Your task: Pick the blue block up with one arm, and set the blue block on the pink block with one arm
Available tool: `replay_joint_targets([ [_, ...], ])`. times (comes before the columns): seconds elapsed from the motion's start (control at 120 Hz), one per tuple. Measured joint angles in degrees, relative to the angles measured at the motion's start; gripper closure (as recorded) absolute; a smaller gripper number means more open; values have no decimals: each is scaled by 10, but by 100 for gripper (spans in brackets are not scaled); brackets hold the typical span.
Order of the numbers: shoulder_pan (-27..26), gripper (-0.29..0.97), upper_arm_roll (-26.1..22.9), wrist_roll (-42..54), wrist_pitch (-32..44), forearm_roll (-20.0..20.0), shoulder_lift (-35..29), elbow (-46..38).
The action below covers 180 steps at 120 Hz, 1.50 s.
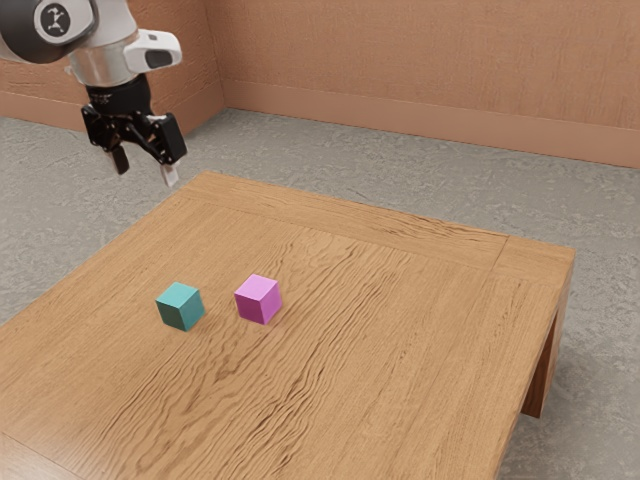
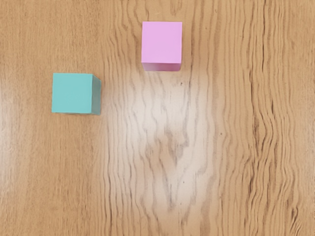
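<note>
Blue block (image 1: 180,306) near pink block (image 1: 258,298), apart

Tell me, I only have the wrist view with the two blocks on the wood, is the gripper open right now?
Observer: Yes, in the exterior view the gripper is open and holds nothing.
Operator: How close is it to the blue block?
Observer: Not close. It hangs high in the air, up and to the exterior view's left of the blue block.
Operator: Any table edge near the blocks?
Observer: No. The blue block and the pink block both sit well in from every visible edge of the table.
</note>
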Motion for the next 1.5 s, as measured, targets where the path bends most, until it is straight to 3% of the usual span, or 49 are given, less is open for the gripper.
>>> replay_joint_targets([
  [0.133, 15, 0, 0, -7, 18, -1, -47, -71],
  [0.25, 75, 0, -1, -15, 48, 0, -72, -146],
  [0.483, 128, 0, -2, -31, 154, 0, 72, -164],
  [0.633, 139, 0, -2, -26, 240, -5, 107, -206],
  [0.85, 153, 0, -3, 11, 329, -21, 177, -202],
  [1.017, 154, 0, -10, 40, 363, -33, 224, -170],
  [1.5, 171, 0, -19, 107, 418, -62, 279, -162],
])
